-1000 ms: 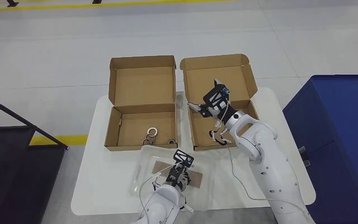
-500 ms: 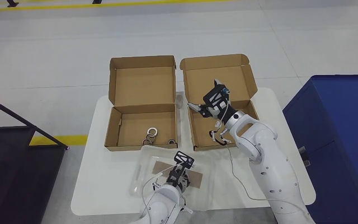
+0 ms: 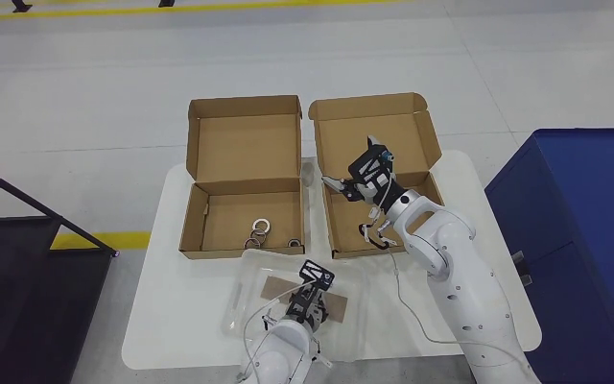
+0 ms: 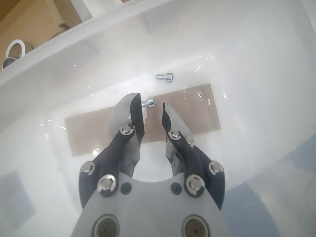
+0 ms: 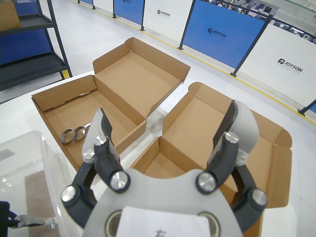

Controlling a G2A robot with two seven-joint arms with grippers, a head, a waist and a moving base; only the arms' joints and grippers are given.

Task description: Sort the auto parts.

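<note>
A bolt point(image 4: 148, 103) is sitting inside the clear bin point(image 4: 172, 13), between the narrowly parted fingers of the left tool point(image 4: 151, 104), touching one pad; the tool is not gripping it. A second bolt point(image 4: 165, 77) is lying just beside it in the bin. The right tool point(image 5: 167, 108) is hanging wide open over the cardboard box point(image 3: 374, 144) beyond the bin.

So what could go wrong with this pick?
1. The bolt lies end-on across the open left claw; closing may squirt it out.
2. The clear bin floor looks slick, so a nudged bolt could roll off toward the second bolt.
</note>
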